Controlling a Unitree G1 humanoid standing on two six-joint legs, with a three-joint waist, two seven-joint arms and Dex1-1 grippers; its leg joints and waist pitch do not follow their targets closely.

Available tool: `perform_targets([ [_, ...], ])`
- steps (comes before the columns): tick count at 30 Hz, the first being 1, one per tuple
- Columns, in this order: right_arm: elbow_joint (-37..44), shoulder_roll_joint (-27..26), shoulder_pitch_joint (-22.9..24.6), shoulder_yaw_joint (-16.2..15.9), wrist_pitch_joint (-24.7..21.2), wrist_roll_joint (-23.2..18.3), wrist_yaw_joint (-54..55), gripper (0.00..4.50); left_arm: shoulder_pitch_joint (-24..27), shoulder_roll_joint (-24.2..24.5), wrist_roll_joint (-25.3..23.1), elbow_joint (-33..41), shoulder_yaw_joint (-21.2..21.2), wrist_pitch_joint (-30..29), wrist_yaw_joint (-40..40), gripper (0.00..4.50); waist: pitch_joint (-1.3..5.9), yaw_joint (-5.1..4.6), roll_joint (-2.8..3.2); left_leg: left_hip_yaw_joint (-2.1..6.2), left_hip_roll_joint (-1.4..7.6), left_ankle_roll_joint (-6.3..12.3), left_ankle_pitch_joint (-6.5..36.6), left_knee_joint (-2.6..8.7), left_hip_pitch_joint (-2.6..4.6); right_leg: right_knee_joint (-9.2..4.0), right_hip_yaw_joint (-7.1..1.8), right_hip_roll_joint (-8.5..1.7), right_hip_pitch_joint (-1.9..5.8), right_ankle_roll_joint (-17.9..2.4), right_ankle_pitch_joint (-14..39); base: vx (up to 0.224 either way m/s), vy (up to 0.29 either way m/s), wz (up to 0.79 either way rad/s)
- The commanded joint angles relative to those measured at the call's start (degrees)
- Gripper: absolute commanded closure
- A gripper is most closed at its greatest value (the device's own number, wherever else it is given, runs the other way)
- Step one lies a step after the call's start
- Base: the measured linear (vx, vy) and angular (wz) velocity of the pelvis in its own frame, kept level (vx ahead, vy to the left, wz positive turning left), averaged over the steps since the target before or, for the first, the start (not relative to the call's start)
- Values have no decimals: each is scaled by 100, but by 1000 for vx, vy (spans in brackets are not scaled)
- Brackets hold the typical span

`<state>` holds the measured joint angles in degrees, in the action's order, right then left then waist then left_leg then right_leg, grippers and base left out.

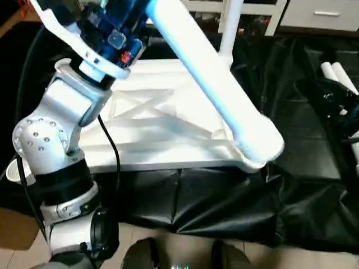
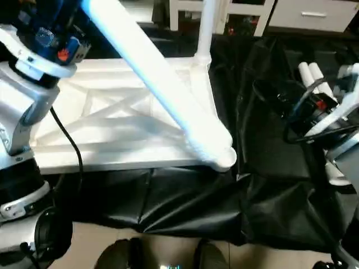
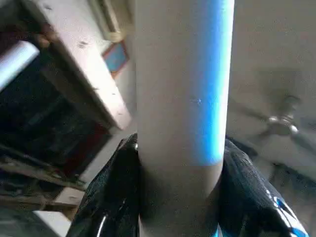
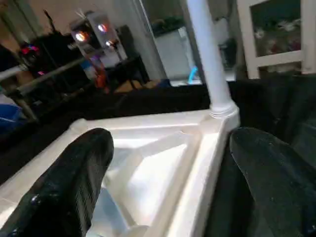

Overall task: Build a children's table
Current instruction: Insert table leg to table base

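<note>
The large white plastic rectangular table top [image 1: 151, 134] lies upside down on a black crumpled plastic sheet [image 1: 224, 202] spread over a work table, its X-ribbed underside facing up. The ribs cross in raised diagonal bars between a low rim, and round sockets sit at the corners. The far right corner socket [image 4: 223, 110] holds one long white tube leg [image 4: 206, 54], which stands upright in it. A second long tapered white tube leg [image 1: 216, 84] slants from the upper left down toward the near right corner socket [image 2: 223, 158], where its thick end is held in the air above the socket. The left gripper [image 3: 180, 197] clamps this slanted leg, a black finger [image 3: 111, 197] pressed against each side of the tube. Two more white tube legs [image 2: 310, 75] lie side by side on the black sheet at the far right, near the right gripper [image 4: 168, 182], whose black fingers [image 4: 69, 182] are spread wide apart and hold nothing. No writing or label can be read on the table parts
</note>
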<state>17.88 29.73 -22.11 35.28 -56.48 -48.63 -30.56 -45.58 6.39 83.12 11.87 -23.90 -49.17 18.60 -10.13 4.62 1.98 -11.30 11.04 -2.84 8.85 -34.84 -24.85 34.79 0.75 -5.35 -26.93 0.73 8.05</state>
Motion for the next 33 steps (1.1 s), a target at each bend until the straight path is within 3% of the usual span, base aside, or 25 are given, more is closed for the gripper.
perform_targets([
  [1,174,-25,-59,122,-141,-257,26,29,24,64,206,225,67,-79,160,278,466,-19,-97,31,4,206,944,397,212,-435,-42,-47,347,-844,1731,0,0,0],
  [2,205,-60,-119,134,-256,-491,34,29,72,107,312,291,97,-136,242,278,457,-22,-84,32,1,205,937,404,214,-439,-43,-46,345,-844,1708,0,0,0],
  [5,229,-64,-153,112,-322,-619,3,29,106,148,291,329,130,-172,278,278,468,-15,-88,29,2,209,832,411,217,-431,-45,-43,356,-839,1572,0,0,0],
  [6,321,-22,-210,-11,-518,-910,-119,29,166,300,90,370,251,-240,421,278,472,-16,-83,35,3,236,761,416,222,-427,-44,-40,365,-839,1475,0,0,0],
  [7,394,47,-228,-135,-656,-1096,-256,29,206,413,-71,388,354,-289,548,278,484,-14,-41,48,0,256,721,417,223,-409,-37,-35,382,-837,1411,0,0,0],
  [11,762,492,-345,-792,-1067,-1822,-1000,29,281,828,-713,359,884,-314,1174,278,505,-14,-65,41,23,346,458,414,243,-391,-53,-35,400,-812,1102,0,0,0],
  [16,608,665,-813,-1009,-1365,-2278,-1319,0,188,1122,-1297,294,1399,-114,1817,278,522,-1,-84,13,34,420,271,395,244,-332,-71,-47,401,-1088,785,0,0,0],
  [20,530,827,-957,-1203,-1520,-2341,-1599,0,103,1227,-1547,241,1655,-8,2182,278,522,33,-76,4,47,339,399,404,265,-348,-81,-73,401,-1145,961,0,0,0],
  [22,482,1048,-958,-1501,-1528,-2196,-1891,0,-31,1206,-1680,247,1827,83,2449,278,551,36,-105,3,48,305,370,396,249,-319,-81,-76,428,-1213,859,0,0,0],
  [28,412,1540,-813,-1946,-1558,-2063,-2511,0,-221,1121,-1804,232,1995,271,2863,278,567,48,-145,-2,44,415,337,367,222,-297,-99,-103,466,-1321,736,0,0,0],
  [30,328,1763,-797,-2283,-1459,-1794,-2885,0,-330,1067,-1839,191,2109,388,3217,278,583,48,-153,0,44,455,318,351,215,-291,-102,-106,464,-1342,764,0,0,0],
  [33,311,1799,-832,-2412,-1415,-1757,-3025,0,-374,1047,-1847,179,2147,420,3330,278,569,43,-164,0,47,437,493,341,209,-310,-107,-120,453,-1339,1063,0,0,0],
])
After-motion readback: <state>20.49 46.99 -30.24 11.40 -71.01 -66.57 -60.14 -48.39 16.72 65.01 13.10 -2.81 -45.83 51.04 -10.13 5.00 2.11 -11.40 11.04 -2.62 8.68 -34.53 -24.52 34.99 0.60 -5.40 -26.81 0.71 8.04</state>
